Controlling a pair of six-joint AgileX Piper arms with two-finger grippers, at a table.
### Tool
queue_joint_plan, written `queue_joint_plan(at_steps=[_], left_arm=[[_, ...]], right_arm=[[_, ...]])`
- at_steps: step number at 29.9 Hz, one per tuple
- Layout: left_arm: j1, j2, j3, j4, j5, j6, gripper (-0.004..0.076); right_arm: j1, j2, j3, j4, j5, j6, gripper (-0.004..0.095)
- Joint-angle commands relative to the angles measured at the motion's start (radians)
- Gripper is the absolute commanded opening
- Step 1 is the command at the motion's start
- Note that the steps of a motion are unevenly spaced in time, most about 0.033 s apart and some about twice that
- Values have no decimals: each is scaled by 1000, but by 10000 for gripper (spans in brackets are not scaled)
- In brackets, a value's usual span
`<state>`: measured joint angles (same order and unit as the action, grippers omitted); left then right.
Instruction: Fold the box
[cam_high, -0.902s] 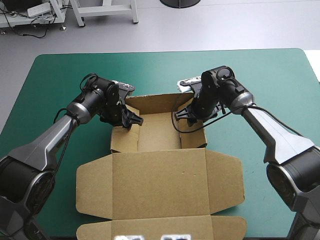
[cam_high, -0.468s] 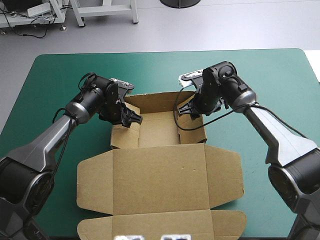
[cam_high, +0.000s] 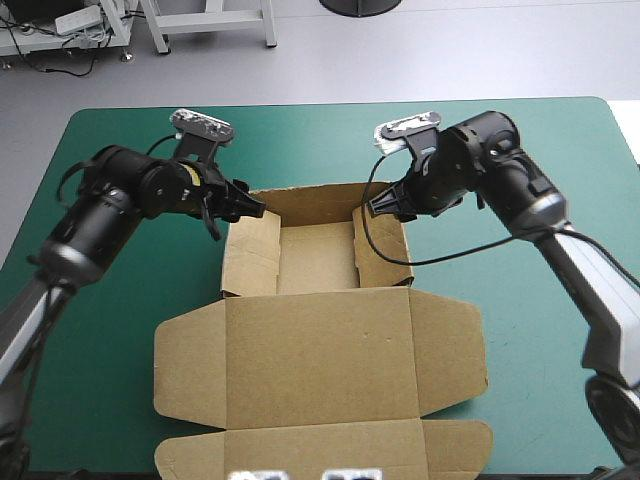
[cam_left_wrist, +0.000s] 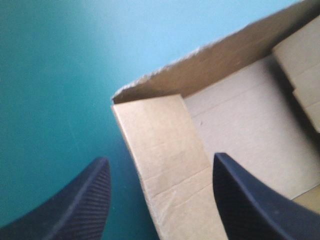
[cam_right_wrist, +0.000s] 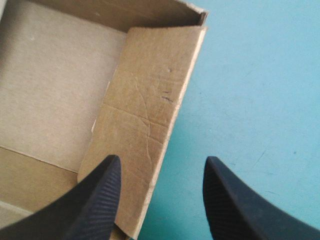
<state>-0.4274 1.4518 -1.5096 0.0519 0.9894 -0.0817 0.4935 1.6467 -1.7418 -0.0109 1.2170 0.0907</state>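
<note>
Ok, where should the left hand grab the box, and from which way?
Probably the box's left wall, by its free top edge, coming from above. It stands upright and thin, so the hand can straddle it, one side inside the tray, one outside. The open left hand is lined up that way, with the wall between its fingers.

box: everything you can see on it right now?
The box is brown corrugated-looking board, an open tray: walls raised at the far end, lid with its flaps flat toward the near edge, on the teal-green table. The left end effector and right end effector, both open, sit at its far corners; contact is unclear.
</note>
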Motion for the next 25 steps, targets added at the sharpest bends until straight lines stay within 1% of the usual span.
queue_joint_plan(at_steps=[1,5,7,11,13,15,18,21,23,25], left_arm=[[-8,-175,65,-52,-144,36,434],[-8,-363,259,-119,-283,82,434],[-8,-468,387,-147,-368,104,429],[-8,-676,640,-147,-536,109,391],[-8,-774,733,-147,-587,109,372],[-8,-874,811,-147,-599,109,351],[-8,-994,883,-147,-595,109,331],[-8,-1066,911,-145,-552,109,330],[-6,-1087,911,-143,-512,106,330],[-6,-1093,911,-143,-482,104,330]], right_arm=[[-3,-162,30,-11,-88,-7,476],[-3,-292,156,-1,-174,-7,476],[-3,-361,243,-2,-225,-7,476],[-3,-473,408,-2,-334,-7,476],[-3,-515,485,-2,-382,-5,476],[-3,-536,538,-2,-401,1,476],[-3,-541,559,-2,-396,40,476],[-3,-530,555,18,-412,43,477],[-3,-513,538,40,-434,43,501],[-3,-480,498,55,-436,43,567]])
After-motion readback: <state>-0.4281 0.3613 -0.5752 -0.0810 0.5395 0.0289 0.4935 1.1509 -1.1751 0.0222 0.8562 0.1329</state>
